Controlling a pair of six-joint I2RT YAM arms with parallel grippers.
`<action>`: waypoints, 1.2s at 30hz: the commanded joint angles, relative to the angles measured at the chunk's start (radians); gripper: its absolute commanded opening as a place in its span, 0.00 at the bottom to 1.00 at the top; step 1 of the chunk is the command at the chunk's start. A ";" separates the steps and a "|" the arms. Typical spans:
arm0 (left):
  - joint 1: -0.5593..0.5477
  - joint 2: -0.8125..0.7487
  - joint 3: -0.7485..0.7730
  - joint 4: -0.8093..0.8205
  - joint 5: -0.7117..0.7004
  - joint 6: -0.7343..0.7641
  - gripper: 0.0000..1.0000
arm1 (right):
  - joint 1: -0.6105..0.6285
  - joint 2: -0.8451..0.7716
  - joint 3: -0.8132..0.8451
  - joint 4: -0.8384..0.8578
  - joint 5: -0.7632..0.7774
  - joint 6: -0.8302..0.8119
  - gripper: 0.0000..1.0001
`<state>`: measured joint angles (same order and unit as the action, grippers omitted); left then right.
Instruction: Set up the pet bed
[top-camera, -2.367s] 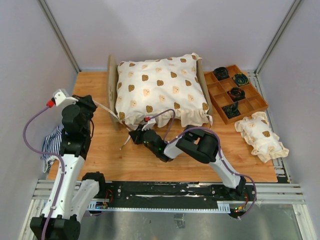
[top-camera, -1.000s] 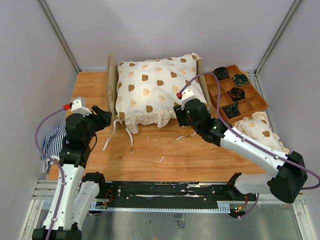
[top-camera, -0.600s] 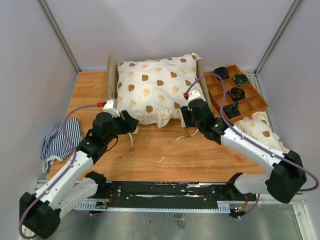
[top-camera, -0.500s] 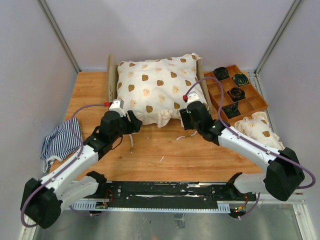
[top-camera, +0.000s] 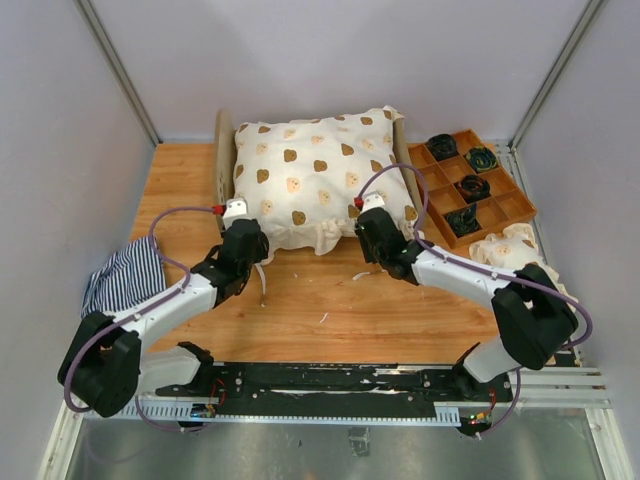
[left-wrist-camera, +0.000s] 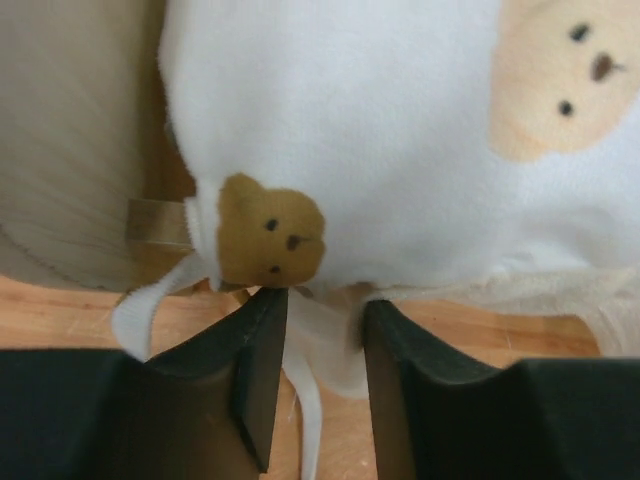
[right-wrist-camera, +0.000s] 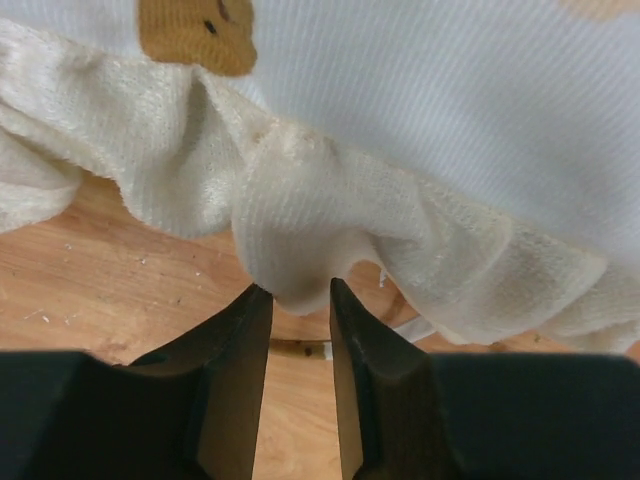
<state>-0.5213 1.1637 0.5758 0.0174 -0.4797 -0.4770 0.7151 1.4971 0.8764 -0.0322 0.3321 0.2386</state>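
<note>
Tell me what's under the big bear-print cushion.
A light plywood bed frame: its end boards stick out at the cushion's left and right sides. White ties hang from its near edge. Whatever lies between cushion and frame is covered, so I can't tell.

The top external camera is looking steeply down on the whole orange-brown wooden table (top-camera: 300, 300), while both wrist cameras are staring, very close and low, at the near edge of the cream bear-print cushion (top-camera: 320, 180), mid-frame from above.
</note>
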 joint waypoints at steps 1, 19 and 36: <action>-0.009 0.035 0.019 0.043 -0.170 0.058 0.26 | -0.010 -0.019 0.014 0.017 0.086 0.006 0.22; -0.003 -0.007 -0.008 0.054 -0.473 0.209 0.00 | -0.015 -0.161 -0.118 -0.010 0.131 0.069 0.00; -0.003 -0.211 0.094 -0.163 -0.222 0.068 0.68 | -0.083 -0.309 0.137 -0.216 0.063 -0.065 0.64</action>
<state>-0.5270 1.0176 0.6231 -0.0906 -0.7692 -0.3695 0.7013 1.2079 0.9340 -0.2062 0.3412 0.2512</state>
